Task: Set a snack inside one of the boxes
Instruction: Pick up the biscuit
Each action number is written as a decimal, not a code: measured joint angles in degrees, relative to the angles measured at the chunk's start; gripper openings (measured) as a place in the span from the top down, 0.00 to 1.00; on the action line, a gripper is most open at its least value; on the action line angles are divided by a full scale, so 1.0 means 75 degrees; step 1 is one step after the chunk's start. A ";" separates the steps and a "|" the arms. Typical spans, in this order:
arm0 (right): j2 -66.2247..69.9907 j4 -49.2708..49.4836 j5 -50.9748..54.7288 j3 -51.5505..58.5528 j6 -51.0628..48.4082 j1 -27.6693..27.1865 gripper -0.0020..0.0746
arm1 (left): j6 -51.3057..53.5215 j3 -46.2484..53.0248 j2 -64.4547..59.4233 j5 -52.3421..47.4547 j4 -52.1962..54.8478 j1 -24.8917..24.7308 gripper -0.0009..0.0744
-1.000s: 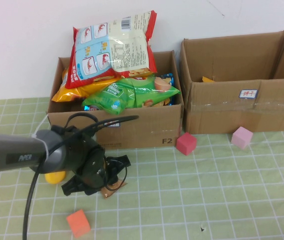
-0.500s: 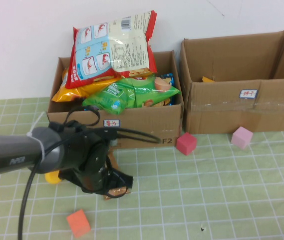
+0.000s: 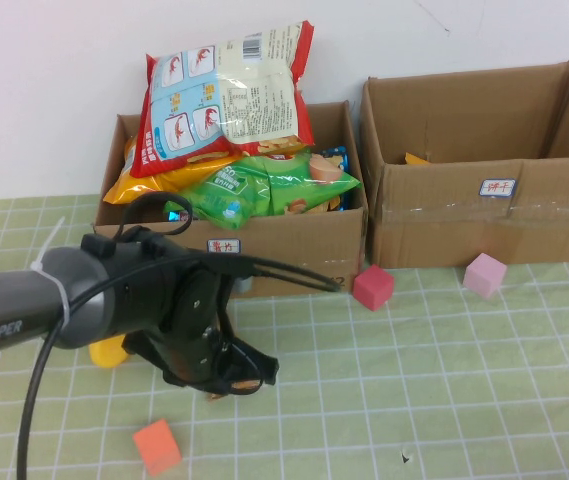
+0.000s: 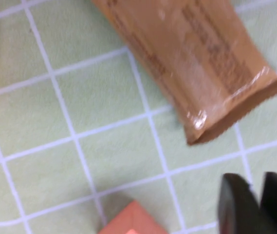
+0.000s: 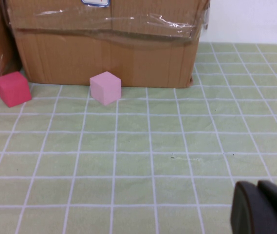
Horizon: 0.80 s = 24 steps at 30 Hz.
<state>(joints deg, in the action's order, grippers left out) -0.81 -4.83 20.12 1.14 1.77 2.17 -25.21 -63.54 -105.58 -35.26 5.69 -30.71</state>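
Observation:
The snack (image 4: pixel 196 63), a flat brown foil packet, lies on the green checked mat. My left gripper (image 4: pixel 252 204) hovers just beside its crimped end. The fingers stand only slightly apart, so it is open, with nothing between them, and they do not touch the packet. In the high view my left gripper (image 3: pixel 239 375) points down at the mat in front of the full box and hides nearly all of the snack. The labelled cardboard box (image 3: pixel 474 210) with tall flaps stands at the back right. My right gripper (image 5: pixel 265 207) is shut over bare mat in front of that box (image 5: pixel 109 53).
The left box (image 3: pixel 294 255) is heaped with big snack bags. A red cube (image 3: pixel 372 286) and a pink cube (image 3: pixel 484 274) sit before the boxes. An orange cube (image 3: pixel 156 446) and a yellow object (image 3: pixel 110 352) lie close to my left arm.
My left arm has swung its gripper a little to the right over the packet. The packet's corner that showed earlier is now covered. Boxes and cubes have not moved.

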 joint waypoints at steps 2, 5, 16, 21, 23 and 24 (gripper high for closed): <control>0.0000 0.0000 0.0000 0.0000 0.0000 0.0000 0.98 | -0.0235 0.0000 0.0000 0.0158 0.0000 0.0000 0.64; 0.0000 0.0000 0.0000 0.0000 0.0000 0.0000 0.98 | -0.0801 -0.0015 -0.0072 0.0391 0.0057 0.0000 0.28; 0.0000 0.0000 0.0000 0.0000 0.0000 0.0000 0.98 | -0.3281 -0.0564 -0.1359 0.1139 0.0884 -0.0045 0.07; 0.0000 0.0000 0.0000 0.0000 0.0000 0.0000 0.98 | -0.4058 -0.0690 -0.1598 0.1139 0.1459 -0.0052 0.07; 0.0000 0.0000 0.0000 0.0000 0.0000 0.0000 0.98 | -0.4223 -0.0690 -0.1631 0.1139 0.1607 -0.0052 0.07; 0.0000 0.0000 0.0000 0.0000 0.0000 0.0000 0.98 | -0.4266 -0.0690 -0.1644 0.1139 0.1647 -0.0052 0.07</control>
<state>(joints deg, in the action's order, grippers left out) -0.81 -4.83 20.12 1.14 1.77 2.17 -57.20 -68.72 -117.91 -26.72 18.04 -31.10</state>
